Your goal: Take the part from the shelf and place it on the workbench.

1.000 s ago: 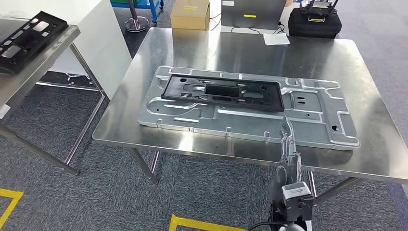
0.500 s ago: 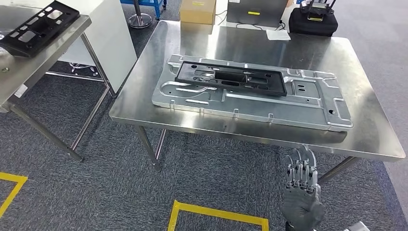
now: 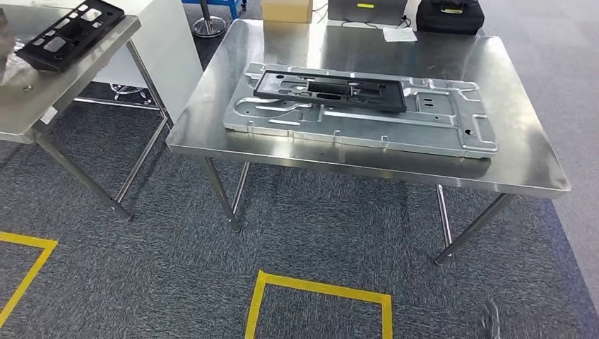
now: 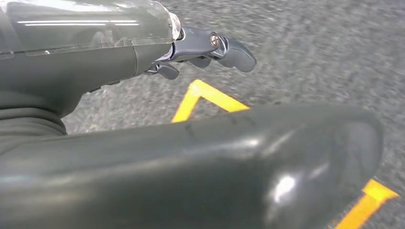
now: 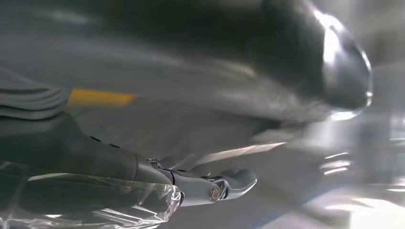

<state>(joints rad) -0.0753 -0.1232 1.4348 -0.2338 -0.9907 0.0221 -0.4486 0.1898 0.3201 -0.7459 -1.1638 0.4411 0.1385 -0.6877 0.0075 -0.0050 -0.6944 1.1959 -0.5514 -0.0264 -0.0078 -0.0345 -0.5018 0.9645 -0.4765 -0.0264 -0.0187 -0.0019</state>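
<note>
A black plastic frame part (image 3: 330,92) lies flat on a silver stamped plate (image 3: 395,131) on the steel workbench (image 3: 526,152). A second black part (image 3: 69,25) lies on the steel shelf table (image 3: 42,99) at the far left. A blurred bit of my right hand (image 3: 489,323) shows low at the right, well below the bench. In the right wrist view my right hand (image 5: 200,188) holds nothing; the picture is blurred. My left hand (image 4: 200,47) hangs over the grey carpet, its fingers apart and holding nothing.
Yellow floor tape marks a square (image 3: 318,289) in front of the bench, and another corner (image 3: 28,261) at the left. A white cabinet (image 3: 169,42) stands between the two tables. A cardboard box (image 3: 286,8) and a black case (image 3: 450,14) sit behind the bench.
The camera has pulled back, so the whole scene has shifted and the bench lies farther off. My right hand has dropped from the bench's front edge to low beside me.
</note>
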